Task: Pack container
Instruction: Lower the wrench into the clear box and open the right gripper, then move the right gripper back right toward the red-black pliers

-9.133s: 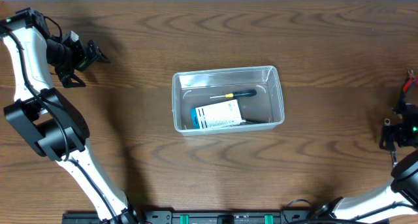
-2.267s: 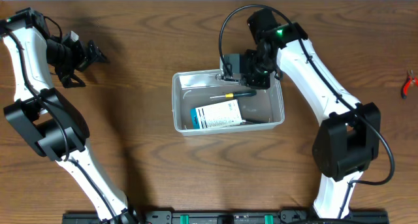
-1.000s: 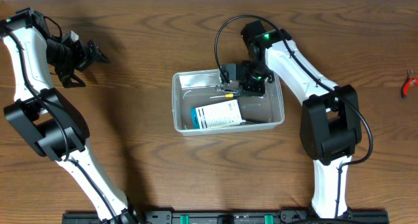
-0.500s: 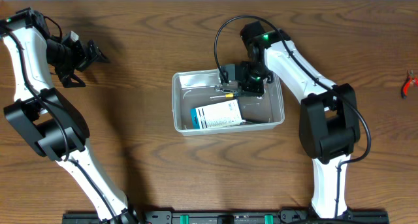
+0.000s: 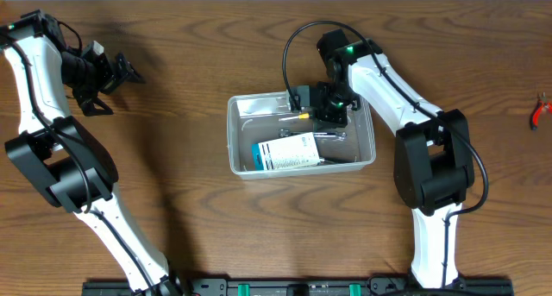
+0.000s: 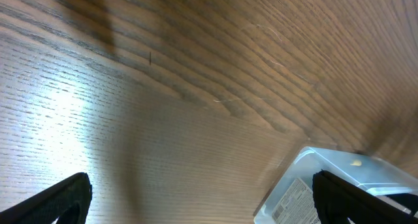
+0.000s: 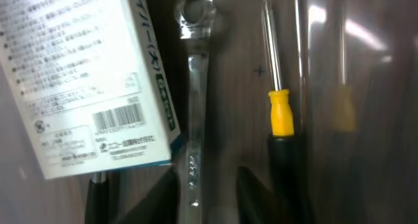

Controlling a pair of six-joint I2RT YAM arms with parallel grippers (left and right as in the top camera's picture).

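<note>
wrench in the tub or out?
In. The wrench lies flat on the floor of the tub, between the white box and the screwdriver, per the right wrist view.

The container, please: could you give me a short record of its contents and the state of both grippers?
container: clear tub, central in the overhead view
contents: labelled white package, wrench, screwdriver with a yellow collar
right gripper: open, fingers either side of the wrench
left gripper: open, far left, over the table
outside: red-handled tool, right edge
</note>
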